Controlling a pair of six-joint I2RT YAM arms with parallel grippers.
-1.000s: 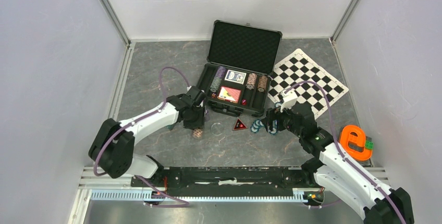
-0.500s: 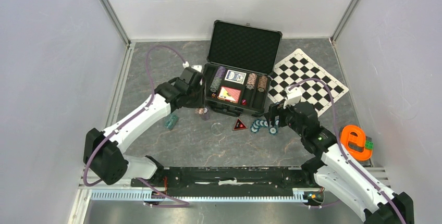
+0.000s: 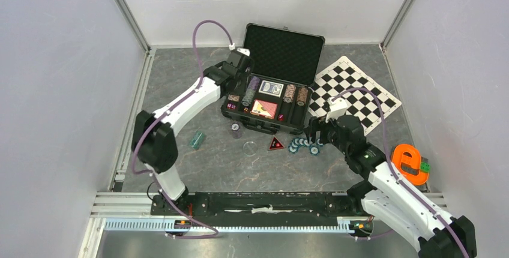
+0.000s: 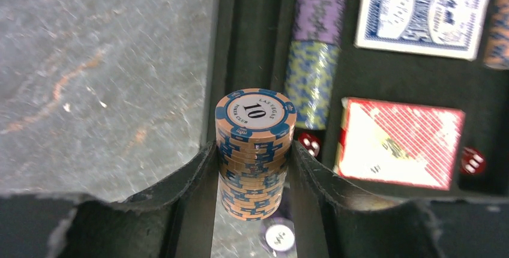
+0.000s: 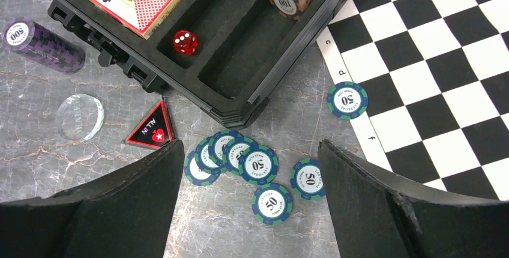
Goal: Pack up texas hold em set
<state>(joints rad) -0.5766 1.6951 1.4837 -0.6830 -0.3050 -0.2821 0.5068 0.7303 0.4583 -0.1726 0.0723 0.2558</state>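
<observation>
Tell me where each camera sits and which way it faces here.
Top external: above and behind the robot, looking down on the table; left arm, right arm and the open case show.
Left wrist: over the case's left edge, looking down; its jaws grip a brown chip stack.
Right wrist: by the case's front corner, looking down at loose teal chips and the chequered mat; its open jaws frame them.
Both wrist views share the red deck.

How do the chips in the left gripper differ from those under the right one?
The 10 chips are brown and blue, stacked and clamped in the left gripper. The 50 chips are green and blue, lying loose on the table. Both are striped poker chips.
</observation>
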